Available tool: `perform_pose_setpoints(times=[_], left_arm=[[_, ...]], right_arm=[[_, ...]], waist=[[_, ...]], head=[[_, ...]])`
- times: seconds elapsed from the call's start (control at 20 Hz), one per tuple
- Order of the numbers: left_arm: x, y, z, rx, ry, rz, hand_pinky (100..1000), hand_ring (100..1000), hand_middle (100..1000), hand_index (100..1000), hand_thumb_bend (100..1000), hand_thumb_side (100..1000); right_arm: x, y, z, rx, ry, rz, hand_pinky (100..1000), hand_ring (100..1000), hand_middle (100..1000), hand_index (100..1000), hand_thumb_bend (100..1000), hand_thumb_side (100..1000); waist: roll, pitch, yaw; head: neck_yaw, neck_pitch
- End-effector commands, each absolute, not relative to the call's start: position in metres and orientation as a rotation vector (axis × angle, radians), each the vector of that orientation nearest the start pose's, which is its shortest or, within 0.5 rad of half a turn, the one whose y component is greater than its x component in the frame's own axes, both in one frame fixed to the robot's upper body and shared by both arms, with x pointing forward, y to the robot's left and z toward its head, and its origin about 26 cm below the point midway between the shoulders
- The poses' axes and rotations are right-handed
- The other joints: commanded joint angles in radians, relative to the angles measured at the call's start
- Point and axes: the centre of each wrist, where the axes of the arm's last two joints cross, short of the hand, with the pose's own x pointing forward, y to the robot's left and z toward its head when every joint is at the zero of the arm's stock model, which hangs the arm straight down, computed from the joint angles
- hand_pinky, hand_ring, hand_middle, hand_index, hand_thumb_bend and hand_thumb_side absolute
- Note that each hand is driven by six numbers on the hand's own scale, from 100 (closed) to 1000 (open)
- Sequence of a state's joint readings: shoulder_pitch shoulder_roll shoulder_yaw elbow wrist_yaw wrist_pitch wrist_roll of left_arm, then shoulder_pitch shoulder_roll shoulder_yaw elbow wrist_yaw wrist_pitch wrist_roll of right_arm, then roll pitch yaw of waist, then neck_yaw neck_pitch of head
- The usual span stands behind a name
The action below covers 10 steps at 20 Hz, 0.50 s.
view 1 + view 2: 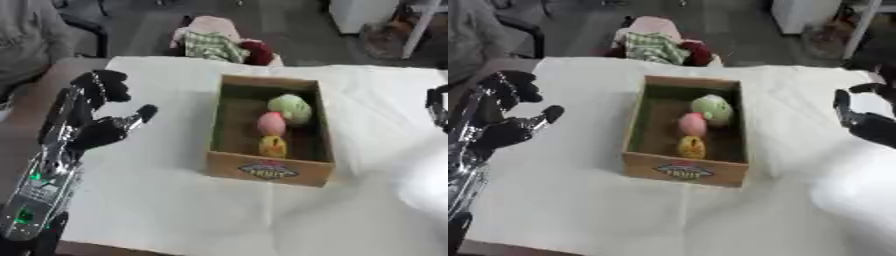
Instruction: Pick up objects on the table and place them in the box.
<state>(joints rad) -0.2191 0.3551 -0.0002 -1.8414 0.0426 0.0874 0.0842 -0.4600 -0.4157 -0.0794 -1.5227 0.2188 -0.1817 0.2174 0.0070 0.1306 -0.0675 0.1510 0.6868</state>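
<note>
- Cardboard box (271, 170) is sitting near the middle of the white-covered table (175, 200), its long axis running from the near edge toward the far edge.
- Inside it, three soft items are lying in a row along that axis: a pale green one (290, 108) farthest, a pink one (271, 123) in the middle, a yellow one (272, 146) nearest.
- No loose object is showing on the cloth, so the picking looks largely done, as far as I can judge.
- The left hand (87, 125) is hovering over the table's left edge, fingers spread and holding nothing; the box is lying to its right.
- The right hand (864, 120) is showing at the right edge, fingers apart, empty, about as near the box.
- A bundle of cloths (219, 45) is lying beyond the far edge.
</note>
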Motion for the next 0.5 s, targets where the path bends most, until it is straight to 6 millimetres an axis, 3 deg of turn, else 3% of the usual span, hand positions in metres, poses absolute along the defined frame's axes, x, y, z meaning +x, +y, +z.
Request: perform_pose_setpoints(times=[0.05, 0.5], left_arm=[[0.3098, 0.2879, 0.1524, 0.264, -1.996, -0.243, 687, 552, 509, 664, 688, 100], [0.3093, 0.288, 0.1513, 0.265, -1.994, -0.229, 686, 550, 507, 661, 691, 100]], right_arm=[[0.3694, -0.3232, 0.1787, -0.419, -2.068, 0.711, 736, 1000, 812, 808, 100, 100], [0.3642, -0.3189, 0.1756, -0.383, -2.064, 0.693, 734, 1000, 806, 800, 100, 100]], waist=[[0.0, -0.011, 0.0], [-0.002, -0.009, 0.002]], head=[[0.0, 0.006], [-0.001, 0.007]])
